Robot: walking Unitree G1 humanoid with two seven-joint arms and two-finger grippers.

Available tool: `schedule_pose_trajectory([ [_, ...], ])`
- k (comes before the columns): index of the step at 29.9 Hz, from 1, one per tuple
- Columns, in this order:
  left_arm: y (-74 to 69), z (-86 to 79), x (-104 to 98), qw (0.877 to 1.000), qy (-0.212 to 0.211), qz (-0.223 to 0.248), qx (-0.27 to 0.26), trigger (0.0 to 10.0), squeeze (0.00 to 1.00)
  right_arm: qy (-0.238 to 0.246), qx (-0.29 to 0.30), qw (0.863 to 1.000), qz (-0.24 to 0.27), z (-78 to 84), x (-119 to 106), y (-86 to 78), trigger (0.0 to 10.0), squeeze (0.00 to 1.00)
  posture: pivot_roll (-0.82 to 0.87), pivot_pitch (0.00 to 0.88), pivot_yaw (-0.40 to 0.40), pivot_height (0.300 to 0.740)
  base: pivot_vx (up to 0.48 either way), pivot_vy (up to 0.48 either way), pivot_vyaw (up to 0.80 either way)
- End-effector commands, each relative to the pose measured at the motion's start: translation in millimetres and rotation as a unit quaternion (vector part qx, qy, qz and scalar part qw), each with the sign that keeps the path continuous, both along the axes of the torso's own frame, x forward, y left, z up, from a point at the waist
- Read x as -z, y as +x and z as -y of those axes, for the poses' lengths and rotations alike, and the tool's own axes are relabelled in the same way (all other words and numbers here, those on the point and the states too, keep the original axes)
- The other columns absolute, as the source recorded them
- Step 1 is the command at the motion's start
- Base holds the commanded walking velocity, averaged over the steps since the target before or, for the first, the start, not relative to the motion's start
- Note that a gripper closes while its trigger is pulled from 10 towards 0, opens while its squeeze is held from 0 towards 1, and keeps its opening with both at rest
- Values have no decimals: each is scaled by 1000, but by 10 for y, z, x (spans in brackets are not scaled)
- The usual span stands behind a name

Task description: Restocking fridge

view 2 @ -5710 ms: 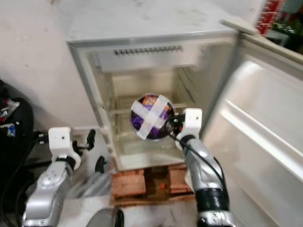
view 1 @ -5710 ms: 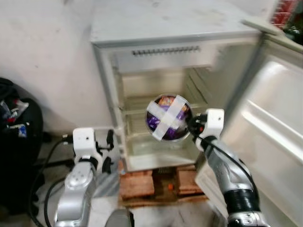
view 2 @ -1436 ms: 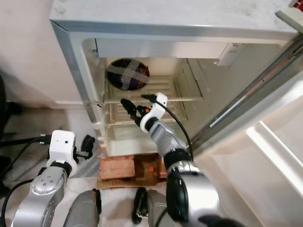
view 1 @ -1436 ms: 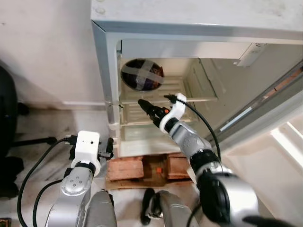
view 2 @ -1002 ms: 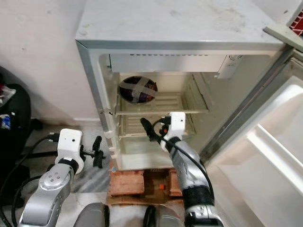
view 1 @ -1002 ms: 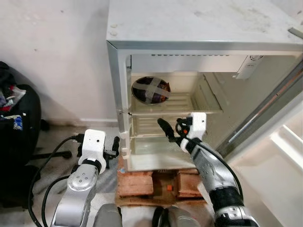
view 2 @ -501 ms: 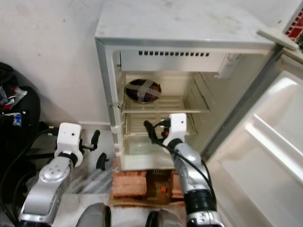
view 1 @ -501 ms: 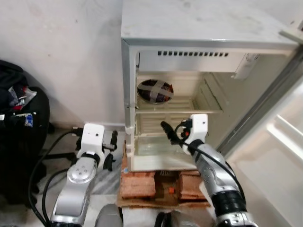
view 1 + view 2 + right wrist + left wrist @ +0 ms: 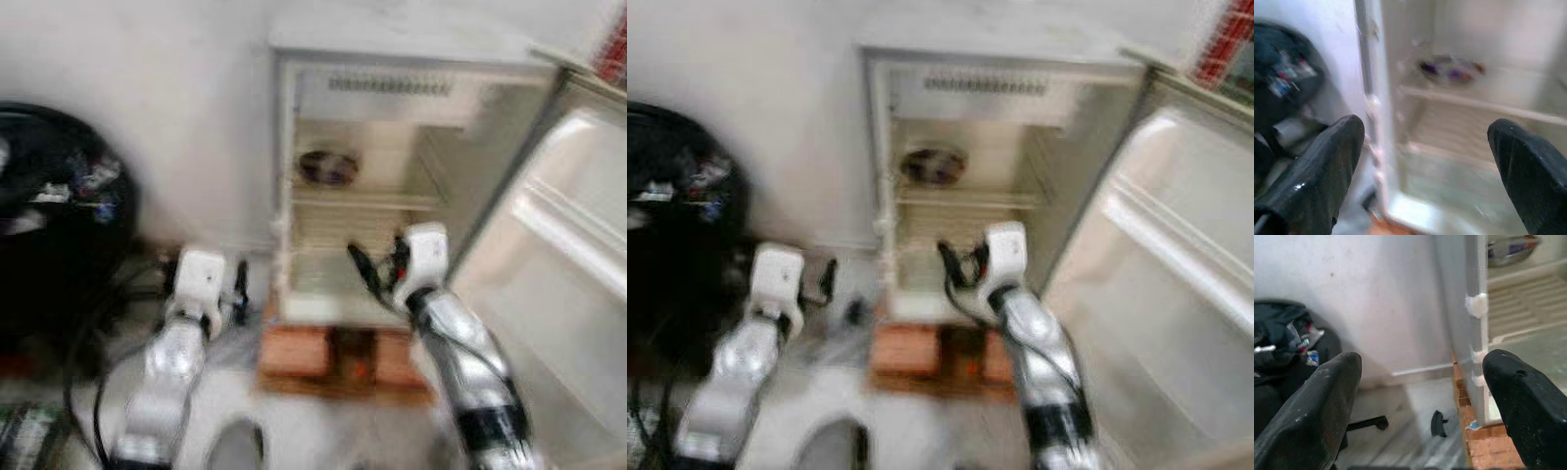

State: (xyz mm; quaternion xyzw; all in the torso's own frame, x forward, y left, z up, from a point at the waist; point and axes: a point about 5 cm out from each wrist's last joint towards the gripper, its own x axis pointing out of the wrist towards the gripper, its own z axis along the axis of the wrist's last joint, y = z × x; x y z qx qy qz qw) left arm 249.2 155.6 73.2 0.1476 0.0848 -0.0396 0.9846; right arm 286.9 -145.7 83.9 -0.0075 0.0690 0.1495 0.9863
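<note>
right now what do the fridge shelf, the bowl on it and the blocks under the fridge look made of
Shelf: looks like cream plastic or coated wire, ribbed with slats. Bowl: probably clear plastic, since purple and orange contents show through, though it is blurred. Blocks: likely brick, judging by the reddish-brown matte rectangular faces.

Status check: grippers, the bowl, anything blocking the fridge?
Both grippers open: left gripper, right gripper. Taped bowl on upper fridge shelf. Nothing blocking; head views blurred.

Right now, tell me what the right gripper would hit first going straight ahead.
Probably the fridge interior: the open right gripper points in below the shelf holding the taped bowl. Blur leaves depth unclear.
</note>
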Motion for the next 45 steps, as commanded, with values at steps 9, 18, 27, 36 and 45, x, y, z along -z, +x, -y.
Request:
schedule_pose_trajectory([
  [9,37,16,-9,1000,4,18,3,10000,0,-23,-16,999,30,32,-114,-20,10000,0,68,0,-12,740,0,-200,0],
  [18,90,64,-43,1000,-4,31,3,10000,0,6,109,993,48,83,-143,113,10000,0,66,0,4,740,0,-480,0],
  [27,102,137,-6,999,-6,27,16,10000,0,5,77,996,34,-19,-77,85,10000,0,52,0,-17,740,0,-476,0],
  [36,57,168,-2,999,-15,24,31,10000,0,55,-26,998,-25,-202,16,40,10000,0,63,1,-21,740,0,-455,0],
  [45,43,183,10,999,-13,19,41,10000,0,84,-156,981,-80,-382,117,-183,10000,0,61,6,-17,740,0,-425,0],
])
